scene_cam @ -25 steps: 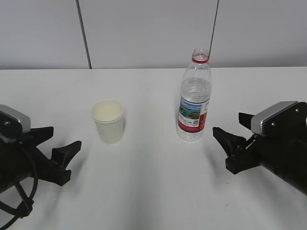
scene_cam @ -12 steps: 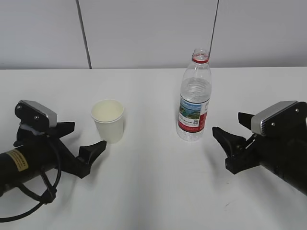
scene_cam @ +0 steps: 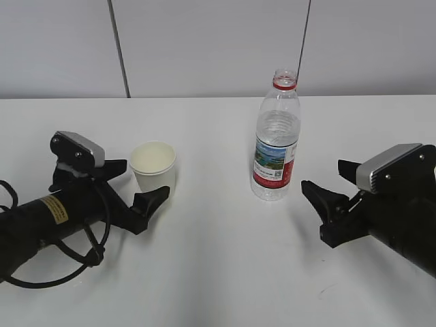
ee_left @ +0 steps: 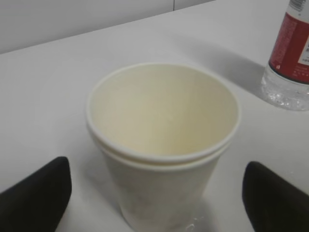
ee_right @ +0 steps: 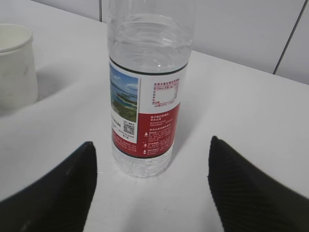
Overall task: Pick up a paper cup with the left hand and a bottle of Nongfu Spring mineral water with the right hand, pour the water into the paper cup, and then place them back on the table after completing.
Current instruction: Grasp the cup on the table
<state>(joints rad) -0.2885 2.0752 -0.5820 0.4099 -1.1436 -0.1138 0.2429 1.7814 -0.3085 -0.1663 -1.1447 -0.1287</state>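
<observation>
Flanking the upright paper cup [scene_cam: 153, 172] on the table [scene_cam: 218, 272], left hand [scene_cam: 139, 187] is spread wide, untouching, ready to clamp. Right hand [scene_cam: 327, 197], also spread, faces the capless bottle [scene_cam: 276, 139] from nearby.

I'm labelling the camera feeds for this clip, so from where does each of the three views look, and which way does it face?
Exterior: raised at the front, slanting down over the table toward the wall; both arms show.
Left wrist: on the left hand, facing the paper cup; two black fingertips show.
Right wrist: on the right hand, facing the bottle; fingertips show.
Shared: cup and bottle appear in all three.
</observation>
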